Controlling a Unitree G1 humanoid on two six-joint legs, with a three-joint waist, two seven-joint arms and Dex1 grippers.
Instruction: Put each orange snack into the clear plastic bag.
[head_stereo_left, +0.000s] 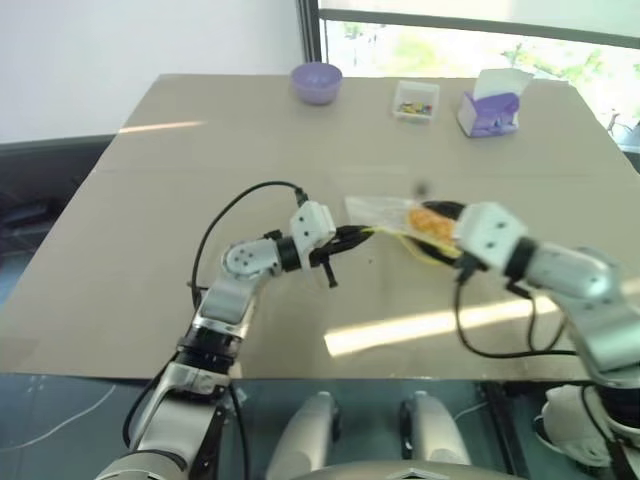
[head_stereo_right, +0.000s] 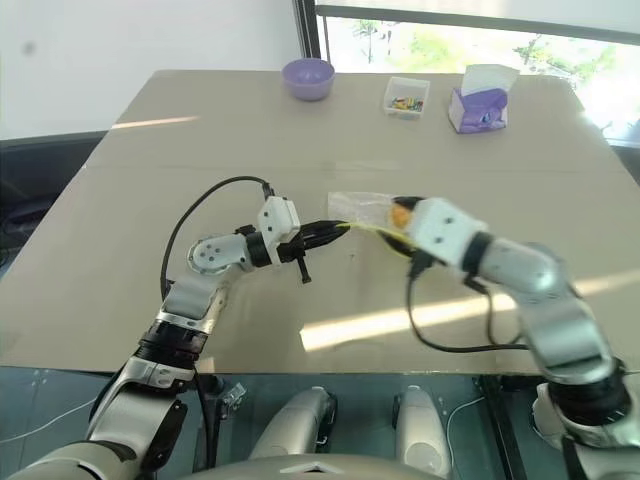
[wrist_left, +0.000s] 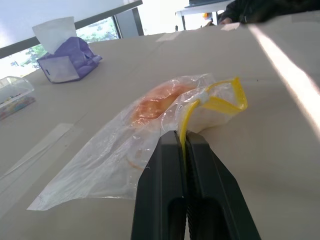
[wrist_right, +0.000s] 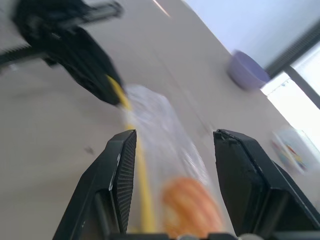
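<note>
Left end effector (wrist_left: 182, 142): closed tight on the yellow seal strip of the clear plastic bag (wrist_left: 125, 160).
Right end effector (wrist_right: 172, 165): fingers spread apart, gripping nothing, just beside the bag.
Orange snack (wrist_left: 155, 100): inside the bag, seen through the plastic.
Bag: mid counter (head_stereo_left: 150, 200), its far end lying on the surface.
Far edge: purple bowl (head_stereo_left: 316, 81), small clear box (head_stereo_left: 416, 100), tissue box (head_stereo_left: 490, 105).

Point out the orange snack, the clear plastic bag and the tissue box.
orange snack (wrist_left: 155, 100), left wrist view, on its orange body seen through the bag.
clear plastic bag (wrist_left: 95, 170), left wrist view, on its flat clear film.
tissue box (head_stereo_left: 490, 112), left eye view, on its purple front.
</note>
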